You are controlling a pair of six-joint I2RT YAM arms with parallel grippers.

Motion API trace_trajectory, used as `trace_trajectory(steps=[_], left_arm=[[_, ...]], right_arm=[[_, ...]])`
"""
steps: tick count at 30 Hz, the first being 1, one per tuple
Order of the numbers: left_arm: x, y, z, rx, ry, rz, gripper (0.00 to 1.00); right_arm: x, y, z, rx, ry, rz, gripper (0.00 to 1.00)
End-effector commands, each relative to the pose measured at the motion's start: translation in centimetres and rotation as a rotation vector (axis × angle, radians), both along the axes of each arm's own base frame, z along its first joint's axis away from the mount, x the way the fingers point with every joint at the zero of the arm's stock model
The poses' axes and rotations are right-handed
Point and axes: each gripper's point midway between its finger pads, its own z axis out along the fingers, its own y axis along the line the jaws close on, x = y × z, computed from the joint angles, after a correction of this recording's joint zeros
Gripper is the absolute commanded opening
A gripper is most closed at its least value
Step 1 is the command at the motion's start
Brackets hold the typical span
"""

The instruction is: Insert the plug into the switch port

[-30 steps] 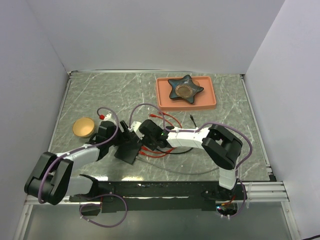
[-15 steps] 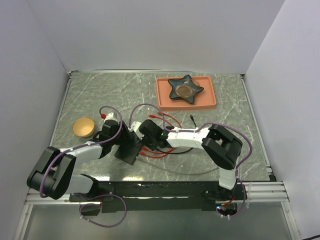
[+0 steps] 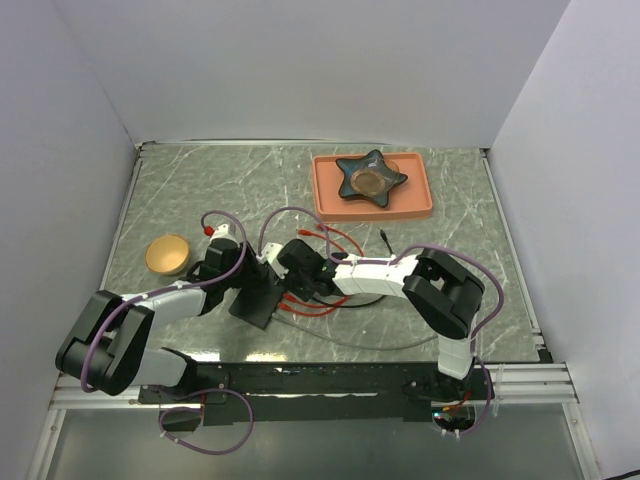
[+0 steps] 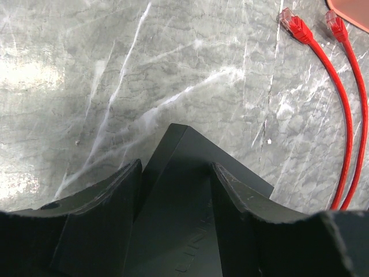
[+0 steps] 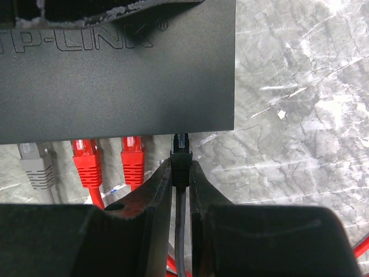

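The switch (image 3: 262, 292) is a flat black box lying on the marble table between my two arms. From the left, my left gripper (image 3: 238, 278) straddles one end of it. In the left wrist view the switch (image 4: 179, 219) fills the gap of the left gripper (image 4: 176, 167), and the fingers are still part open. My right gripper (image 5: 181, 170) is shut on the black plug (image 5: 181, 156). The plug's clear tip meets the port edge of the switch (image 5: 115, 75), at the rightmost socket. The right gripper (image 3: 292, 272) sits close against the switch's right side.
Two red plugs (image 5: 86, 161) and a grey plug (image 5: 36, 167) sit in the neighbouring ports. Loose red cable ends (image 4: 294, 26) lie beyond the switch. An orange tray (image 3: 322, 190) with a dark star dish (image 3: 370, 178) stands at the back, and a yellow bowl (image 3: 168, 254) sits at the left.
My left gripper's fingers have narrowed over the switch, and the left arm has shifted a little towards it. The right gripper and plug have stayed put.
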Motion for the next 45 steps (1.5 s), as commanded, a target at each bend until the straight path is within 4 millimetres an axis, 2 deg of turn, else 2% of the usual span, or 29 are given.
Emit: trace_trajectory(steps=[1,17,28,32,39,45], left_arm=[[-1.8,-1.5,-0.9,-0.028,0.069,-0.073,0.57],[-2.7,-3.6,0.5,-0.082,0.039,-0.173,0.56],[-3.4,-5.0,1.5,-0.095,0.026,-0.261,0.55],[-4.3,-6.2,2.5,-0.13,0.02,-0.349,0.52],[-4.9,-7.2,4.3,-0.164,-0.017,-0.41,0.53],[-5.0,-7.4,4.3,-0.163,-0.014,-0.418,0.53]], right_arm=[[1.7,6.1,5.0,0.238,-0.09,0.03,0.0],[2.7,10.3,10.2,0.422,-0.17,0.11,0.0],[2.6,11.6,11.4,0.483,-0.173,0.196,0.0],[2.9,12.0,12.0,0.49,-0.18,0.218,0.0],[3.0,13.0,13.0,0.504,-0.173,0.264,0.0],[3.0,13.2,13.0,0.506,-0.167,0.263,0.0]])
